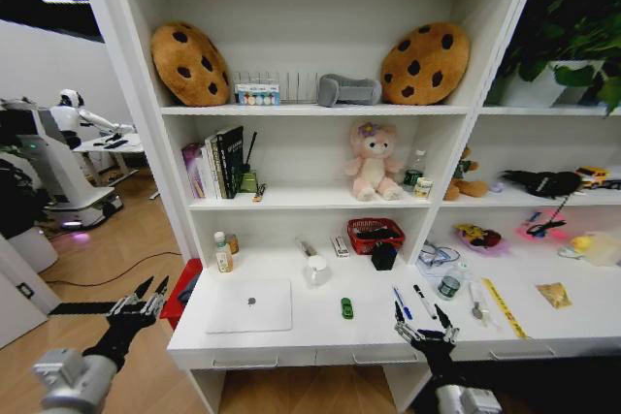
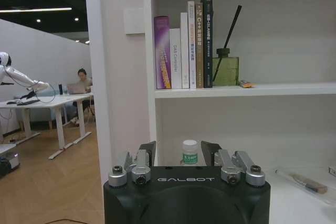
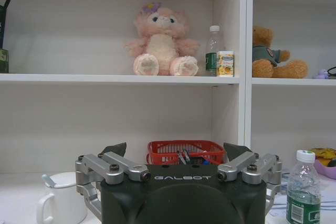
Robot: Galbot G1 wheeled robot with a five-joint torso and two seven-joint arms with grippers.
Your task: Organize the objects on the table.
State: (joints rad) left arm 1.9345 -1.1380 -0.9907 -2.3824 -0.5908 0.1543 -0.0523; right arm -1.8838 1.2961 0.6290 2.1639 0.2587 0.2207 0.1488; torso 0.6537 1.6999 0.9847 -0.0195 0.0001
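The robot faces a white shelving unit whose lowest level is the long white surface (image 1: 320, 332) with shallow drawers along its front edge. Both arms are raised in front of that edge, well short of any item, so nothing has been grasped yet.

The left end effector (image 1: 146, 300) hovers off the surface's left end, over the wooden floor, its fingers spread apart and empty. The right end effector (image 1: 423, 325) hangs at the front edge, just in front of the pens, its fingers also parted with nothing between them. That position suits a reach toward the small items on the right half.

The things to tidy lie scattered in a loose row. The silver laptop (image 1: 249, 305) lies closed and flat at the left. The tiny green toy car (image 1: 347, 308) sits alone near the middle. The blue pen (image 1: 402, 302) and the black pen (image 1: 424, 301) lie side by side just right of it, angled toward the front edge. The white-capped bottle (image 1: 448, 286) stands upright beyond them, and the yellow ruler (image 1: 504, 306) lies slantwise further right.

A red basket (image 1: 375, 234) stands at the back against the shelf wall, a likely home for loose pieces.
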